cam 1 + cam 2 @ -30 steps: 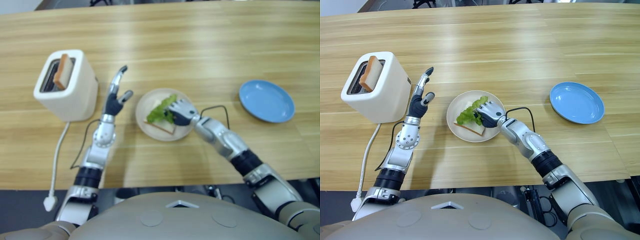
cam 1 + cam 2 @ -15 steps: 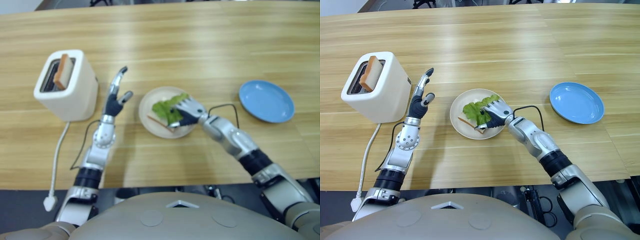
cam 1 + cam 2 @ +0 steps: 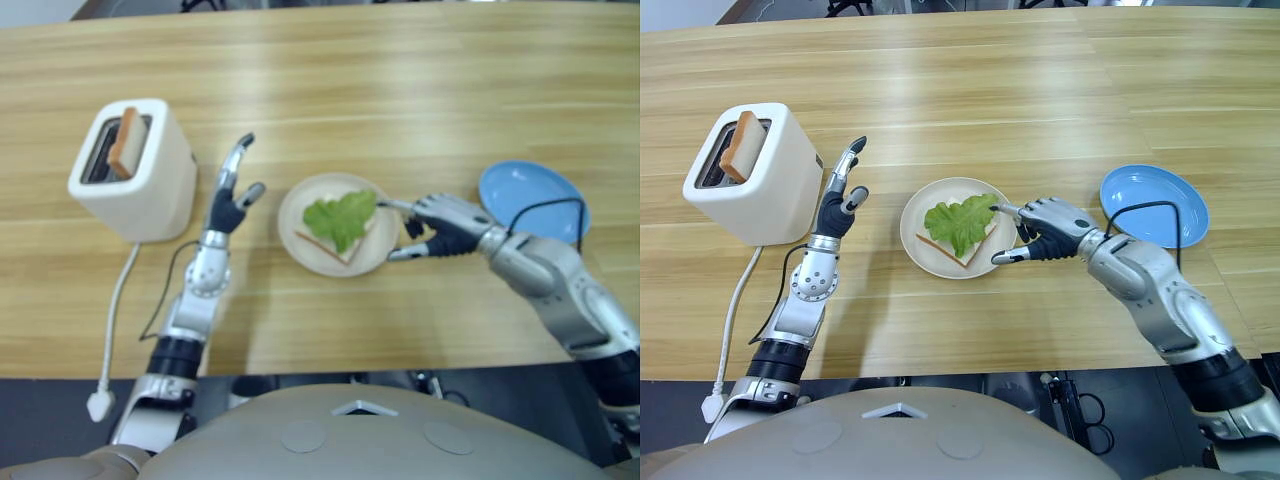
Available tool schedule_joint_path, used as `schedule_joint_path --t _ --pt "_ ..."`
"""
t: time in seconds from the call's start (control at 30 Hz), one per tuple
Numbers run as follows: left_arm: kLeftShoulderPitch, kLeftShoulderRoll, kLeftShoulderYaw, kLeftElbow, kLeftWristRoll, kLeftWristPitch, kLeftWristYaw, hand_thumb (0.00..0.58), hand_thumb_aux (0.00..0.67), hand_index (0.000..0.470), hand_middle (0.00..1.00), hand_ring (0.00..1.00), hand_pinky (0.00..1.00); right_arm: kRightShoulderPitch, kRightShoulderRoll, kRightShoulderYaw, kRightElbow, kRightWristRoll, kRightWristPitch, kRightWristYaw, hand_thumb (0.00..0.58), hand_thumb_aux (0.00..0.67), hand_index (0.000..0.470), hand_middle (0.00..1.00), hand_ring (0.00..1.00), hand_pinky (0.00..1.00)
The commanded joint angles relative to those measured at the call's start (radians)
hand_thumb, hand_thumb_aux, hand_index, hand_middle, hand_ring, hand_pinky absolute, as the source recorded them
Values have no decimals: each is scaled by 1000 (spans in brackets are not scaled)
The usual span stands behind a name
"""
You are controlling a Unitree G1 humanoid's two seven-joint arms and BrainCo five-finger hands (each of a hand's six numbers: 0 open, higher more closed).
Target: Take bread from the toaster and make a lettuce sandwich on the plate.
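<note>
A cream plate (image 3: 938, 259) sits mid-table with a bread slice (image 3: 962, 251) on it and a green lettuce leaf (image 3: 958, 220) spread over the slice. My right hand (image 3: 1048, 228) is just right of the plate's rim, open and holding nothing. The white toaster (image 3: 740, 177) stands at the left with one slice of bread (image 3: 738, 145) sticking up from a slot. My left hand (image 3: 840, 196) is held upright between toaster and plate, fingers extended, touching neither.
A blue plate (image 3: 1153, 206) lies at the right, behind my right forearm. The toaster's white cord (image 3: 732, 325) runs down off the table's front edge. A black cable (image 3: 1143, 208) loops over my right wrist.
My right hand let go of the lettuce, leaving it flat on the bread, and drew back to the right off the plate. The plate shifted slightly right. The left hand stayed still.
</note>
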Motion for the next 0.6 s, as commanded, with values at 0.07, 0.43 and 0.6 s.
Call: schedule_joint_path --t 0.07,0.43,0.6 --pt "23 62 42 -231 130 73 -9 0 0 0 0 0 0 -26 59 -160 0 145 21 -27 0 0 0 420 420 420" --pt "-38 431 327 -359 488 539 -212 0 0 0 0 0 0 30 204 -114 158 69 -25 -103 0 0 0 337 337 337" --pt "-26 465 331 -242 485 669 -257 0 0 0 0 0 0 24 201 -127 197 64 -39 -116 0 0 0 314 314 314"
